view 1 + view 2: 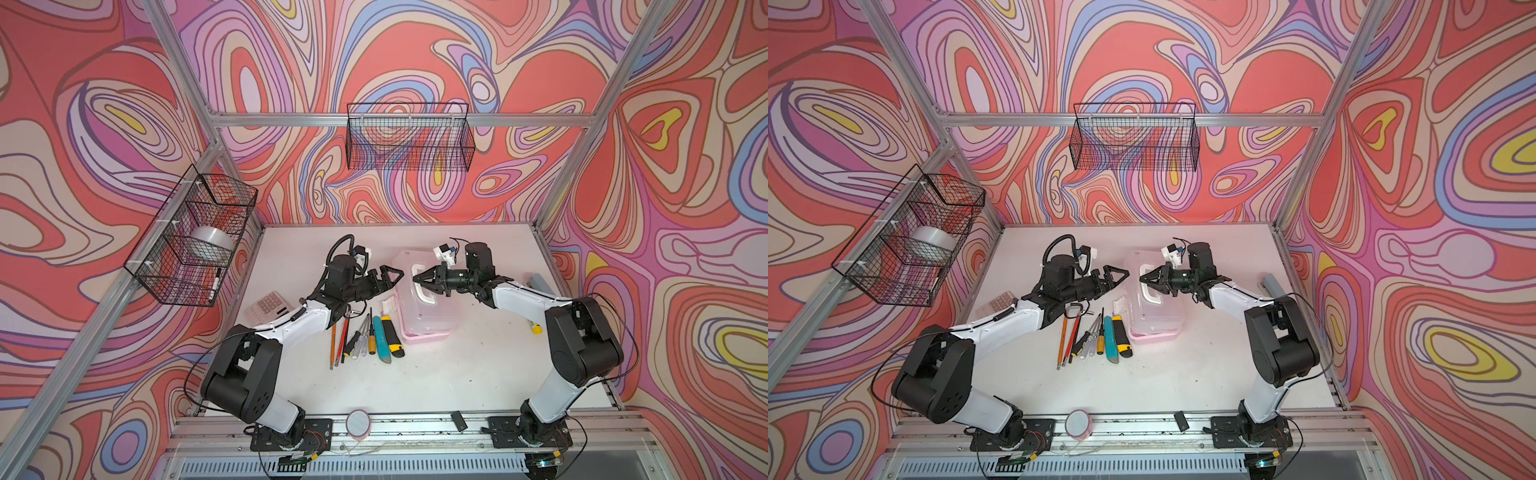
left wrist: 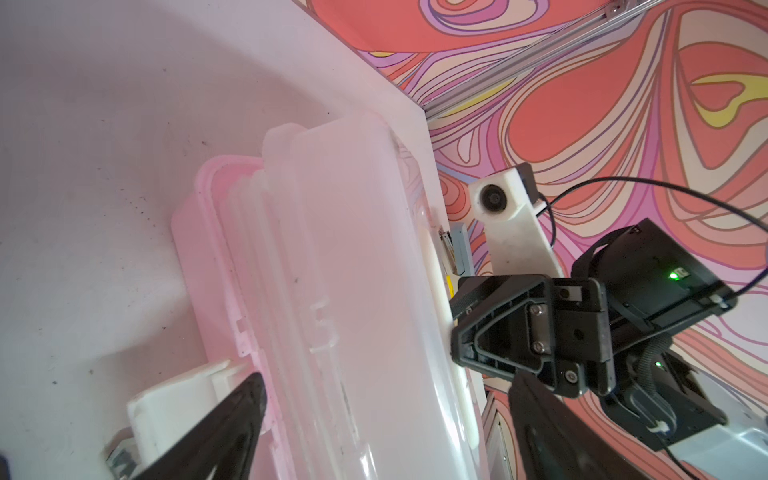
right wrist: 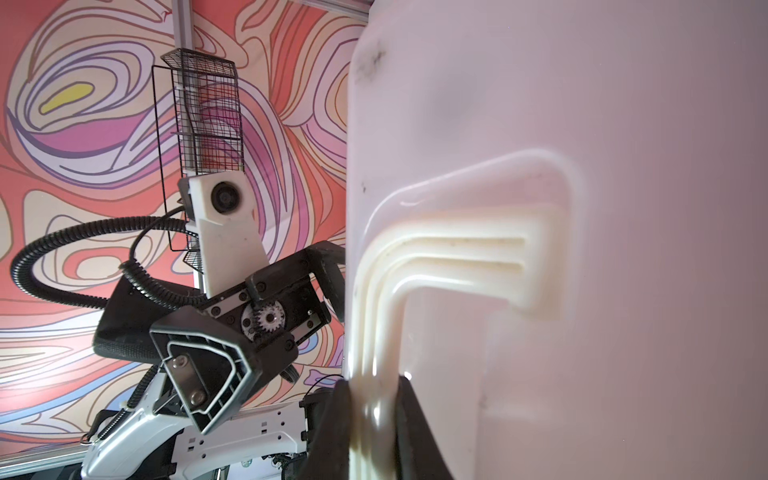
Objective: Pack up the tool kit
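case (image 1: 432,320) with lid on, mid table (image 1: 457,374) | right gripper (image 1: 417,278) fingers pinching white handle (image 1: 424,293) atop case | left gripper (image 1: 395,277) fingers spread wide at case's left edge | tools (image 1: 370,336) just left of case | bare room in front of case

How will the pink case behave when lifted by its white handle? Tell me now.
Probably light: the tools lie outside the case, and nothing shows through its clear lid. The right gripper is shut on the handle alone, so it may swing. The white latch seems to stick out, so the lid might lift first.
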`<state>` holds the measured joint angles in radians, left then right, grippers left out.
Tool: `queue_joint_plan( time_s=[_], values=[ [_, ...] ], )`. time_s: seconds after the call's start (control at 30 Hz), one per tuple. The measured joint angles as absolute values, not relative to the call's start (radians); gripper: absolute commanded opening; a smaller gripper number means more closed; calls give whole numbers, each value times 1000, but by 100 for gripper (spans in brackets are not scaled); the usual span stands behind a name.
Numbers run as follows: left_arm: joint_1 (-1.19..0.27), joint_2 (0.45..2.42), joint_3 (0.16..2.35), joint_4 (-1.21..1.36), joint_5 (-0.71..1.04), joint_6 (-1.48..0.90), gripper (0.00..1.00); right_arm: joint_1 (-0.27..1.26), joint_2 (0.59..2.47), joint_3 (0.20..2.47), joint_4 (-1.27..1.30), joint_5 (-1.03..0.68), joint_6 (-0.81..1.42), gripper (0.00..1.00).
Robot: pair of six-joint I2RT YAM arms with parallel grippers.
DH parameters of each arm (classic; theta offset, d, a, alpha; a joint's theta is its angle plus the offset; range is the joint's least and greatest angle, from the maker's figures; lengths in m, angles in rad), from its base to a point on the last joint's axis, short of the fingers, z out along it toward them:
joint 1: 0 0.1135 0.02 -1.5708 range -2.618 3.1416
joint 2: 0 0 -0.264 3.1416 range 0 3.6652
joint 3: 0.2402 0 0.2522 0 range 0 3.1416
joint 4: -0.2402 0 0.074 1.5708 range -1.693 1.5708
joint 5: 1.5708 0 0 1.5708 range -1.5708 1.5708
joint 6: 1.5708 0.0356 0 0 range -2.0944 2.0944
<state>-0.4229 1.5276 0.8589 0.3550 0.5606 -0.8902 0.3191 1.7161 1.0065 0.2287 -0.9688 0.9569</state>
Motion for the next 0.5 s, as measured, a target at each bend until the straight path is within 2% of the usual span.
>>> queue_joint_plan(
  time_s=[0.5],
  values=[
    [-423,1620,874,471,620,-962,90,319,1652,966,276,-1000,1007,0]
  ],
)
